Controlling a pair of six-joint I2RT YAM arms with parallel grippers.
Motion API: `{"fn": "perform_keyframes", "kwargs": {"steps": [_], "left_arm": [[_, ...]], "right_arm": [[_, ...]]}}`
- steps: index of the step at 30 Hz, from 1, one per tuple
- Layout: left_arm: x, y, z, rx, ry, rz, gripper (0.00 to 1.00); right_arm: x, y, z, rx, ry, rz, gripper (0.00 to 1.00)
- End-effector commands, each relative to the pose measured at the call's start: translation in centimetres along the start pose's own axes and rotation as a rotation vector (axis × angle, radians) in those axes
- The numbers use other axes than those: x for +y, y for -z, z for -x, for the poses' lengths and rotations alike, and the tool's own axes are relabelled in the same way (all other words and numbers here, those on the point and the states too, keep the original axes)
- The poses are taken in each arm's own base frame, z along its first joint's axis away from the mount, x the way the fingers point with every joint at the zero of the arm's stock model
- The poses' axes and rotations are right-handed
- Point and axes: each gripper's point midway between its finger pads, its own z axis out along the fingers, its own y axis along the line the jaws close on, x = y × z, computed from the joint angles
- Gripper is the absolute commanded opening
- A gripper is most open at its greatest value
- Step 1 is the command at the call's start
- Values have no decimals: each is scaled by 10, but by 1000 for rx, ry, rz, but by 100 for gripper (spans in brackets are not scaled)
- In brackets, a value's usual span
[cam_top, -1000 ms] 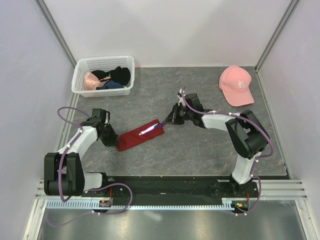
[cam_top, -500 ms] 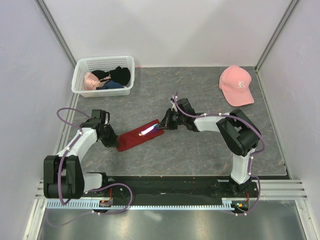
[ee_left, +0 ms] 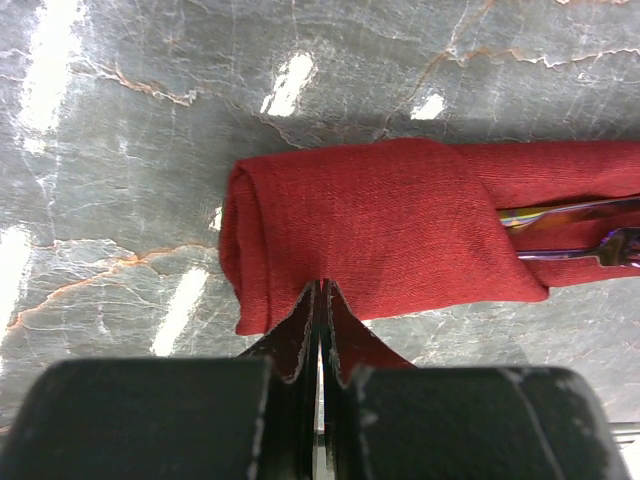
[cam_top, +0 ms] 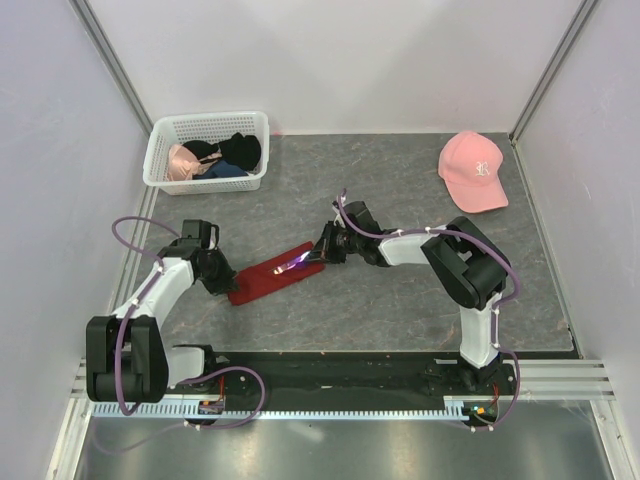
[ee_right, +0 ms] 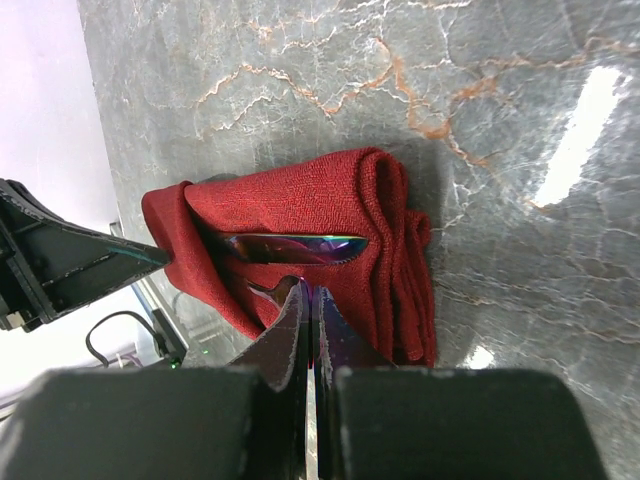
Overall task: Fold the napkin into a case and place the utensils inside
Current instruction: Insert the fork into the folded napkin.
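The dark red napkin (cam_top: pixel 268 278) lies folded into a narrow case in the middle left of the table. Iridescent utensils (cam_top: pixel 296 262) lie in its right half. In the left wrist view the case (ee_left: pixel 380 235) shows a knife and a fork (ee_left: pixel 590 245) in its opening. My left gripper (cam_top: pixel 222 284) is shut, its tips (ee_left: pixel 320 287) resting on the case's left end. My right gripper (cam_top: pixel 320 254) is shut on a utensil (ee_right: pixel 268 289) whose end goes into the case's mouth (ee_right: pixel 300 245). A knife blade (ee_right: pixel 290 247) lies inside.
A white basket (cam_top: pixel 160 165) with black and pink garments stands at the back left. A pink cap (cam_top: pixel 473 170) lies at the back right. White walls close in the table on three sides.
My right gripper has moved left up to the case's right end, carrying the utensil further in. The case has shifted slightly left. My left gripper has stayed at its left end.
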Motion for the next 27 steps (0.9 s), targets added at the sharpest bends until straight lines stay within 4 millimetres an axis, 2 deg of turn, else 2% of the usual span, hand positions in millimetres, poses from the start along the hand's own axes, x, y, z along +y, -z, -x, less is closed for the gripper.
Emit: {"fn": "perform_keyframes", "kwargs": {"steps": [1,8,14,21,27], "left_arm": [[-4,4,1,-14,37,-23,2],[-10,13,4,-39,18,-57,2],[-26,32,16,-107,-42,-133,2],[-49,52,17,-121,-130,-263,6],[-69,69,16,-144,-190,-385,12]], "right_arm": [[9,-5,3,-20,29,21,2],[6,4,7,-21,104,-45,23],[10,15,16,-25,182,-94,35],[13,22,20,1,215,-138,41],[9,43,23,-16,249,-216,45]]}}
